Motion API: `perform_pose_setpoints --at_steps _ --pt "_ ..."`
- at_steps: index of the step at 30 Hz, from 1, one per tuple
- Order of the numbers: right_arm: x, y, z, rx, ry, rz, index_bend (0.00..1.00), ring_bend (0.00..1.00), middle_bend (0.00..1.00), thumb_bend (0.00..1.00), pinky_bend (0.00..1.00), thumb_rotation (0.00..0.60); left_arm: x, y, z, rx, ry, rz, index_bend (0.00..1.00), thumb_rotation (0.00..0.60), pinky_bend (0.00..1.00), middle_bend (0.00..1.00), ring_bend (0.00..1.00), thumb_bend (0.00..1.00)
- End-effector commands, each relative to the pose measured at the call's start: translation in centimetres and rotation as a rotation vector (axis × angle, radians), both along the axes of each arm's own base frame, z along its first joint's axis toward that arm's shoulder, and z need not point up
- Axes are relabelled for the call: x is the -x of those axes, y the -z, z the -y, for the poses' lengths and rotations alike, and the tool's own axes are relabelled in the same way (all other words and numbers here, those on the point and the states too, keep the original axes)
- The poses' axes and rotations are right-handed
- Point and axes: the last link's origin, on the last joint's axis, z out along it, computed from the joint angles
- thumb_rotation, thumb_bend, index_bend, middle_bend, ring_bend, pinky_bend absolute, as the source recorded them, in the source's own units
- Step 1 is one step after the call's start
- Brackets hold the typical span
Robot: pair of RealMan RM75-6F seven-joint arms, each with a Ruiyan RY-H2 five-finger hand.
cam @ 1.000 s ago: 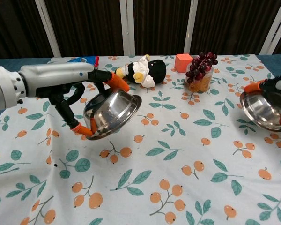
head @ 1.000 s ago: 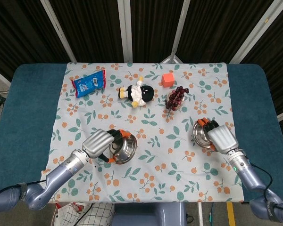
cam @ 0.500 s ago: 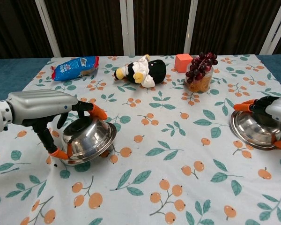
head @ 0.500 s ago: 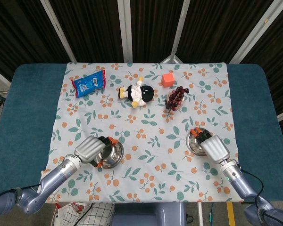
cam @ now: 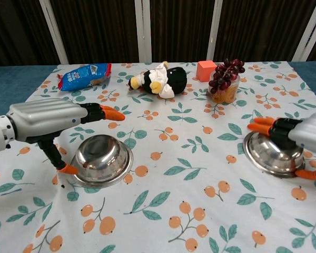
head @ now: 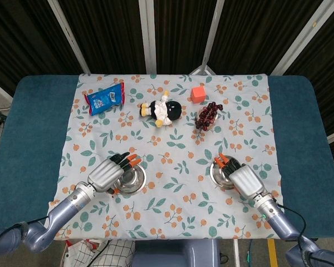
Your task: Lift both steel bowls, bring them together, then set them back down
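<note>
Two bowls on the tablecloth (cam: 163,221): my left hand (cam: 47,120) spread open over the left bowl (cam: 102,159), my right hand (cam: 305,138) open over the right bowl (cam: 271,153).

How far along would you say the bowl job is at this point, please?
Nearly finished. Both bowls sit flat on the cloth: left bowl and right bowl. The left hand has opened above its bowl; the right hand still brackets its rim. Only withdrawing remains.
</note>
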Motion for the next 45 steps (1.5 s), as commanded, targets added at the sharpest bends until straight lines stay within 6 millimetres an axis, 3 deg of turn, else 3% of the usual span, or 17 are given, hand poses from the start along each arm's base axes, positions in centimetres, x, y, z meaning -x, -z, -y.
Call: perform_pose_setpoints --at_steps 1,6,17,25,27,29,32,34,37,40,45 --pt "-0.5 -0.2 0.1 -0.008 -0.010 -0.007 0.00 0.07 0.00 0.35 0.53 0.600 0.0 -0.1 -0.1 -0.005 0.001 0.014 0.00 0.600 0.12 0.00 0.00 0.02" --pt "-1.8 -0.7 -0.1 -0.006 -0.042 0.011 0.00 0.01 0.00 0.34 0.48 0.587 -0.1 -0.6 -0.1 -0.017 0.006 0.043 0.00 0.600 0.12 0.00 0.00 0.02" --pt "-4.8 -2.8 -1.3 0.044 -0.093 0.109 0.00 0.00 0.00 0.32 0.42 0.455 0.6 -3.9 1.2 -0.092 -0.006 0.174 0.00 0.600 0.12 0.00 0.00 0.02" --pt "-5.7 -4.3 -2.9 0.092 -0.082 0.195 0.00 0.00 0.00 0.32 0.38 0.437 2.4 -6.2 3.3 -0.132 -0.037 0.184 0.00 0.600 0.12 0.00 0.00 0.04" --pt "-5.1 -5.6 -3.8 0.153 -0.067 0.201 0.00 0.00 0.00 0.32 0.33 0.449 4.2 -7.7 4.4 -0.183 -0.072 0.118 0.00 0.600 0.10 0.00 0.00 0.04" --pt "-4.1 -6.9 -5.0 0.230 -0.034 0.174 0.00 0.00 0.00 0.31 0.22 0.499 6.0 -9.0 5.8 -0.246 -0.120 0.034 0.00 0.600 0.09 0.00 0.00 0.05" --pt "-2.1 -8.9 -7.5 0.340 0.067 0.178 0.00 0.00 0.00 0.31 0.14 0.535 8.9 -10.7 8.7 -0.379 -0.227 -0.061 0.00 0.600 0.09 0.00 0.00 0.05" --pt "0.8 -11.2 -9.9 0.473 0.183 0.154 0.00 0.00 0.00 0.31 0.12 0.572 12.1 -12.3 12.0 -0.489 -0.374 -0.087 0.00 0.600 0.09 0.00 0.00 0.05" --pt "2.8 -12.4 -11.1 0.530 0.256 0.175 0.00 0.00 0.00 0.31 0.11 0.600 14.0 -13.2 13.7 -0.556 -0.455 -0.049 0.00 0.600 0.09 0.00 0.00 0.05" --pt "4.0 -13.6 -11.3 0.514 0.290 0.220 0.00 0.00 0.00 0.31 0.09 0.600 15.0 -14.1 14.3 -0.518 -0.490 0.006 0.00 0.600 0.09 0.00 0.00 0.05" --pt "4.9 -15.1 -11.2 0.559 0.331 0.267 0.00 0.00 0.00 0.31 0.09 0.600 16.5 -16.3 12.9 -0.585 -0.512 0.045 0.00 0.600 0.09 0.00 0.00 0.06"
